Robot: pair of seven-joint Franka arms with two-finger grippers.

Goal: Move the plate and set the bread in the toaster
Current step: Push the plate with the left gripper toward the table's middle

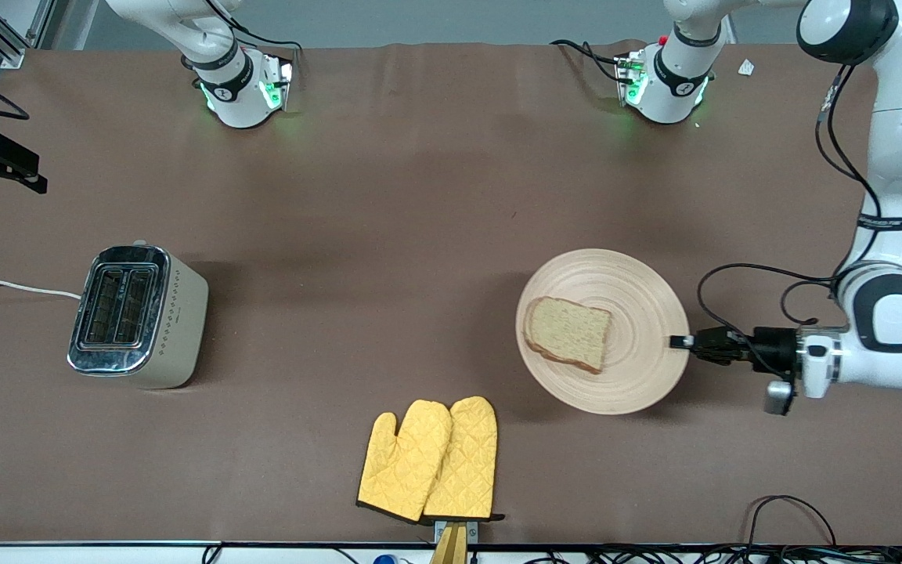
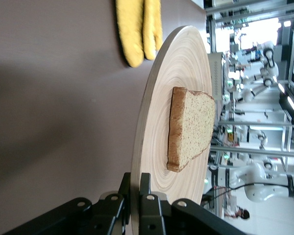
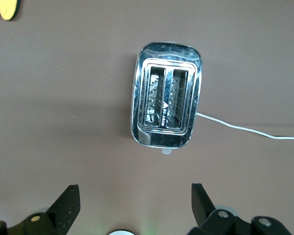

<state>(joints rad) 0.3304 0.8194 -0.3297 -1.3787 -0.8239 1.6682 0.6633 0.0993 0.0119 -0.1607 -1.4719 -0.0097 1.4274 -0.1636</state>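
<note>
The light wooden plate (image 1: pixel 639 313) is held up toward the left arm's end of the table, with the slice of brown bread (image 1: pixel 568 333) lying flat on it. My left gripper (image 1: pixel 682 341) comes in well above the table from that end and is shut on the plate's rim. In the left wrist view the rim (image 2: pixel 161 122) is pinched between the jaws (image 2: pixel 135 188), with the bread (image 2: pixel 191 127) further in. The cream toaster (image 1: pixel 138 317) stands toward the right arm's end, both slots empty. My right gripper (image 3: pixel 134 200) hangs open high above the table beside the toaster (image 3: pixel 166 107) and holds nothing.
Two yellow oven mitts (image 1: pixel 431 458) lie near the table's front edge, nearer the camera than the plate and between it and the toaster. The toaster's white cord (image 1: pixel 12 286) runs off toward the right arm's end. Brown cloth covers the table.
</note>
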